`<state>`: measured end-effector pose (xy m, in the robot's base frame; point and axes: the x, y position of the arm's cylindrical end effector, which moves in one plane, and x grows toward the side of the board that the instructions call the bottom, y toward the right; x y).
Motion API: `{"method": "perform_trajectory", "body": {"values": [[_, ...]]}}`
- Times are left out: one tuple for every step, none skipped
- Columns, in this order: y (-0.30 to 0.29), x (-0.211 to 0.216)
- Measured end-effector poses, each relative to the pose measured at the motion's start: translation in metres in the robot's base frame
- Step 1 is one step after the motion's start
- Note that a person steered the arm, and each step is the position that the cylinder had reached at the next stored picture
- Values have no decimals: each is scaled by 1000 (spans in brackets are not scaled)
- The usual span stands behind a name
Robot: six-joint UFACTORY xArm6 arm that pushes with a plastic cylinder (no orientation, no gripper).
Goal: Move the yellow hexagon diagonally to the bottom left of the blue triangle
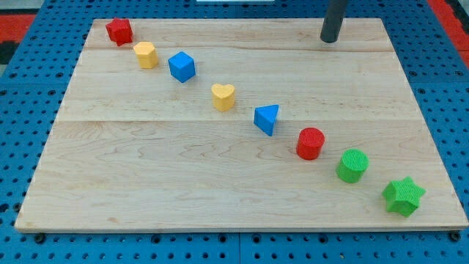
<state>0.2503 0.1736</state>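
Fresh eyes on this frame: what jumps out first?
Eight coloured blocks run in a diagonal line across the wooden board, from the red block at the view's top left down to the green star at the bottom right. My tip sits apart at the top right, far from the yellow hexagon and blue triangle.

Views: one only, so no overlap with a second view to report.
Position: above and in front of the wooden board (220, 183), outside its bottom edge.
Facing: obliquely down and across the board; far edge looks narrower than near edge.
Range: moderate; all four board edges in frame, blue pegboard surround (29, 88) showing at the sides.
Relative to my tip (330, 40): camera sits opposite, tip near the view's top.
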Motion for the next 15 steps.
{"method": "perform_trajectory", "body": {"values": [[1, 1], [1, 1], [-6, 2], [-4, 3], [-66, -41], [-117, -58], [-131, -57], [-131, -57], [-134, -57], [-148, -57], [-164, -58], [-189, -57], [-220, -58], [-234, -58], [-240, -58]]}}
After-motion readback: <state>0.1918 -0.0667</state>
